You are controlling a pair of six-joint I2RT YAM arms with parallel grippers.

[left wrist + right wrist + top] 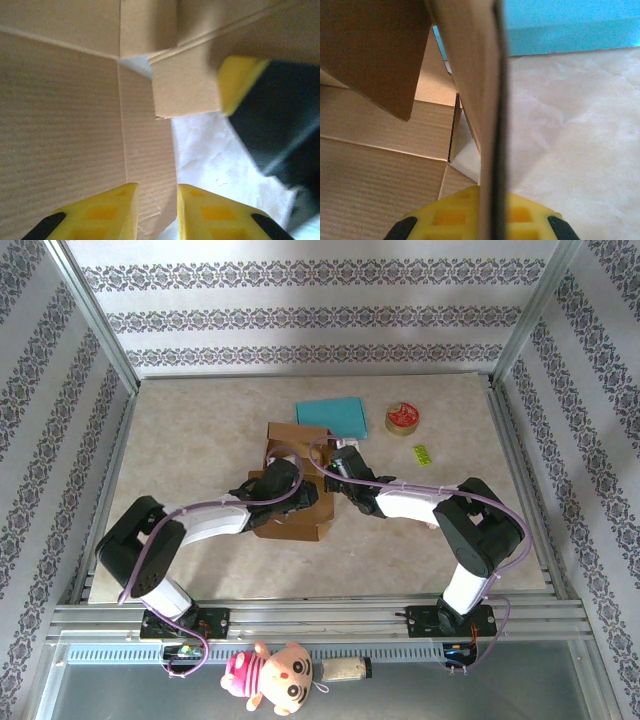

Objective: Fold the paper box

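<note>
Paper box, brown corrugated card, lies partly erected near the middle of the tabletop, with both arms reaching over it from the near edge. The right hand is clamped on a side flap, which stands upright and runs edge-on between its yellow fingers. The left hand hovers low over the floor panel. Its fingers are a little apart and nothing is pinched between them. In the left wrist view the yellow tip of the right hand appears just beyond a short corner tab. Pale tabletop shows through the open corner there.

The step in hand appears to be closing this corner. It would go best if the right hand held the side flap vertical as a fixed wall. The left hand could then press or lift the neighbouring panel along its scored crease, using the flat of the fingers rather than their tips so that the corrugation is not dented. The corner tab probably needs to pass inside the wall before the panels meet. The two hands work close together, so the approach should be slow and kept off the right hand's line. A teal sheet and a small round tin lie behind the box, apart from it.
</note>
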